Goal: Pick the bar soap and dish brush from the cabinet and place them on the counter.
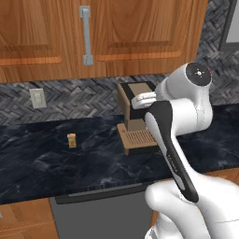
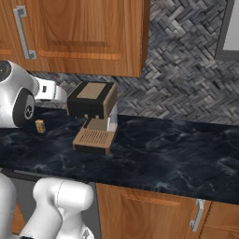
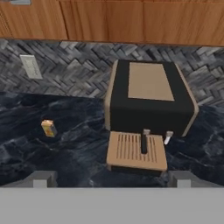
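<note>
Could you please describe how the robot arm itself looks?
The arm has glossy white rounded shells with a black band along one link and a dark round joint cap bearing a small white mark. In the hand view, the gripper shows two grey blocky finger tips.

Grey herringbone tile backsplash [image 2: 186,70] runs behind a tan-and-black coffee machine [image 2: 93,116], with a white wall outlet [image 1: 38,98] to its left, wooden base cabinets [image 2: 149,212] below and a grey-framed window edge [image 2: 228,30] upper right.
</note>
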Controlling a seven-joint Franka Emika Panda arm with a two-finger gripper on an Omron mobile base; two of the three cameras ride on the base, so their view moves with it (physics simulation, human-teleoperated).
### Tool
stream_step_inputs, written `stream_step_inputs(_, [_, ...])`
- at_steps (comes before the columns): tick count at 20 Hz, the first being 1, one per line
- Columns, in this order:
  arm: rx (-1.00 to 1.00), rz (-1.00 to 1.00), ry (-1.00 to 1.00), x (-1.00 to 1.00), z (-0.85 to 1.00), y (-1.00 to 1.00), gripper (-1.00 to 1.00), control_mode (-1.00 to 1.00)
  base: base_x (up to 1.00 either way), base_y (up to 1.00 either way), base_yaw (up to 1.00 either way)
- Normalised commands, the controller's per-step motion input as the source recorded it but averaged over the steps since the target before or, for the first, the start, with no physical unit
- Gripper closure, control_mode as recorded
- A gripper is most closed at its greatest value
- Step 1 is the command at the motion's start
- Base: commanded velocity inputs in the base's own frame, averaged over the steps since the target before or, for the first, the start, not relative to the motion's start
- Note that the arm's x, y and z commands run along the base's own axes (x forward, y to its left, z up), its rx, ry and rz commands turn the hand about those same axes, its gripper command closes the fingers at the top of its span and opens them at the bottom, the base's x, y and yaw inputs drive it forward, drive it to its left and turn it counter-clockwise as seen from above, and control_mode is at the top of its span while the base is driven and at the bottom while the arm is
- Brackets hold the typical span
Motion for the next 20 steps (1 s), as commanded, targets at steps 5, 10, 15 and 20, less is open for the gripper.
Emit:
stream_step_inputs(5, [0.0, 0.0, 0.0, -0.03, 0.35, 0.19, -1.0, -1.0, 0.0, 0.0, 0.0])
stream_step_inputs(10, [0.0, 0.0, 0.0, 0.0, 0.19, 0.22, -1.0, -1.0, 0.0, 0.0, 0.0])
stream_step_inputs(15, [0.0, 0.0, -0.07, -0.04, 0.11, 0.2, -1.0, -1.0, 0.0, 0.0, 0.0])
stream_step_inputs(20, [0.0, 0.0, 0.0, 0.0, 0.23, 0.27, -1.0, -1.0, 0.0, 0.0, 0.0])
